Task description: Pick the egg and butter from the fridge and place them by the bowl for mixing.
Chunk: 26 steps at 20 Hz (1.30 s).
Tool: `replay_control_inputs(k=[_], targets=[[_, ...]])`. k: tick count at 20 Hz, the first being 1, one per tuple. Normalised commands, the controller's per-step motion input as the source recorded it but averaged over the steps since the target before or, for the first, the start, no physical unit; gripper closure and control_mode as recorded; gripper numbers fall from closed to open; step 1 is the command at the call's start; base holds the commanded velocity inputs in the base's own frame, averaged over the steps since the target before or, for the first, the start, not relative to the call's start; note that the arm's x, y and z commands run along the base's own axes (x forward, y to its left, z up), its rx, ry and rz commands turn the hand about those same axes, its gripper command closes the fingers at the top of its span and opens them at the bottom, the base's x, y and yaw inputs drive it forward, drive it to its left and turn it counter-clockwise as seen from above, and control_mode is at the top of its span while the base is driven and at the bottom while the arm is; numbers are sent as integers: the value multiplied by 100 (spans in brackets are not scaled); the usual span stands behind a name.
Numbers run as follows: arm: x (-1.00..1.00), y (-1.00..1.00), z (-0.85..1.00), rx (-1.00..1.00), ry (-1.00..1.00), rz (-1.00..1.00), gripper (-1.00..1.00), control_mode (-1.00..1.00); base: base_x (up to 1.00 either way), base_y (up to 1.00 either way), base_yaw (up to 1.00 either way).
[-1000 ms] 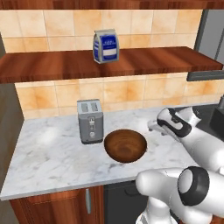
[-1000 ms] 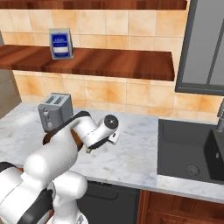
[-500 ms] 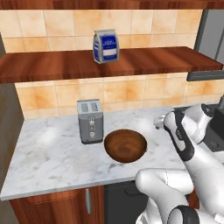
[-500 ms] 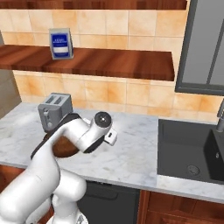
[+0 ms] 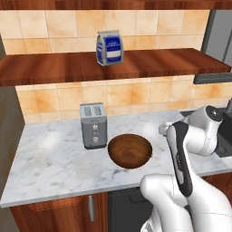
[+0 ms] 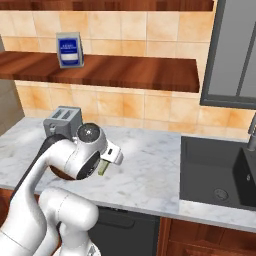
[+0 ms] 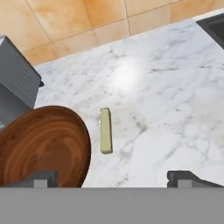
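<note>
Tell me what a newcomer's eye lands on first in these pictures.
The big white arm arching over the marble counter takes the eye first, its pincer open just above the surface. Next comes the dark wooden bowl in front of the silver toaster, with a pale yellow butter stick lying on the marble beside the bowl. A blue and white carton stands alone on the wooden shelf above.
</note>
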Motion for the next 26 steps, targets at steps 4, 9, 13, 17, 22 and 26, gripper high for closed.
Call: replay_control_inputs(k=[4, 9, 13, 17, 22, 26], targets=[[-48, 3, 39, -8, 2, -1, -100, -100, 0, 0, 0], [-42, 5, 45, -1, 9, -1, -100, -100, 0, 0, 0], [-38, 5, 50, -2, 10, -1, -100, -100, 0, 0, 0], [-42, 4, 33, -4, 0, 0, -100, -100, 0, 0, 0], [-37, 3, 6, -2, 0, 0, -100, -100, 0, 0, 0], [0, 0, 0, 0, 0, 0, -100, -100, 0, 0, 0]])
